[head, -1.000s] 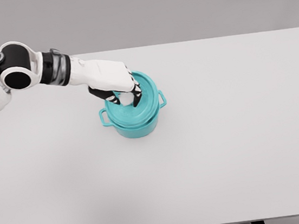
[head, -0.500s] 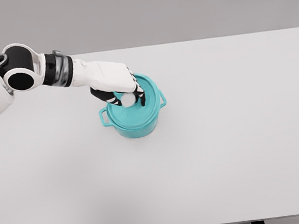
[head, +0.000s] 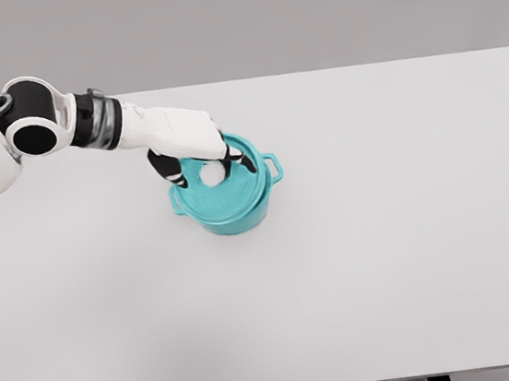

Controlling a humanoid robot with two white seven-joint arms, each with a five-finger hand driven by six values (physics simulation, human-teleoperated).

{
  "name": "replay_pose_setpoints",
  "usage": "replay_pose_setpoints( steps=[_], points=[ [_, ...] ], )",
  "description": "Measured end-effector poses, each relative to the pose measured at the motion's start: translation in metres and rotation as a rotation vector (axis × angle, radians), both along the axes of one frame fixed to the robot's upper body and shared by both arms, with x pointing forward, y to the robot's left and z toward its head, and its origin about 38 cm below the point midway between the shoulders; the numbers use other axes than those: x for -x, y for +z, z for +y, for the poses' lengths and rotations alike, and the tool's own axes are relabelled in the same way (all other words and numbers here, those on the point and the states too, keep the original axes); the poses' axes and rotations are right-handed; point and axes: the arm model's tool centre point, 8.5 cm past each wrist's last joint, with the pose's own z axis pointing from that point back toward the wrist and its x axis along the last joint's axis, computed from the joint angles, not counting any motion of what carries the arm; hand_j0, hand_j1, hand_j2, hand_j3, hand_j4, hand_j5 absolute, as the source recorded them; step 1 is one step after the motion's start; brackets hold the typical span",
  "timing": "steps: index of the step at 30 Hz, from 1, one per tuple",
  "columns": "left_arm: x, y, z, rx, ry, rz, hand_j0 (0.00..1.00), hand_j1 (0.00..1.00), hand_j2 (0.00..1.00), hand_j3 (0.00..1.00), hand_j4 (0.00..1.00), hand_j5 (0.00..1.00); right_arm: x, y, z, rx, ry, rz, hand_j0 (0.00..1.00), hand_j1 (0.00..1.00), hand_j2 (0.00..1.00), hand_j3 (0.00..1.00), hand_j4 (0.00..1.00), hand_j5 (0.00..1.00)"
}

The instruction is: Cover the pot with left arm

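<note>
Head view: one round teal pot (head: 230, 214), teal lid (head: 221, 181) on top, left hand (head: 196, 151) open over its white knob (head: 210, 173)

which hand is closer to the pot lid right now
Left. The left hand is right over the lid on the teal pot, fingers open around its white knob. The right hand is not in view.

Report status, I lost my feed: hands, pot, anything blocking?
Left hand over the lid, fingers open around its white knob. Lid sits on the teal pot. Right arm out of view. No obstruction seen on the table.
</note>
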Motion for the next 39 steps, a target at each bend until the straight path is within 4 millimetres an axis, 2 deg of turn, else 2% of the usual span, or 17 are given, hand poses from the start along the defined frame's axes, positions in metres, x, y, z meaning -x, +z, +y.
replay_pose_setpoints(
  steps=[23, 39],
  points=[
    [-0.004, -0.007, 0.003, -0.018, 0.012, 0.005, 1.0, 1.0, 1.0, 1.0, 1.0, 1.0, 0.001, 0.0, 0.0, 0.0, 0.0, 0.002, 1.0, 1.0, 1.0, 1.0, 1.0, 1.0],
    [-0.006, -0.009, 0.023, -0.042, 0.048, 0.001, 1.0, 1.0, 1.0, 1.0, 1.0, 1.0, 0.001, 0.0, 0.0, 0.0, 0.0, 0.002, 1.0, 1.0, 1.0, 1.0, 1.0, 1.0]
  ],
)
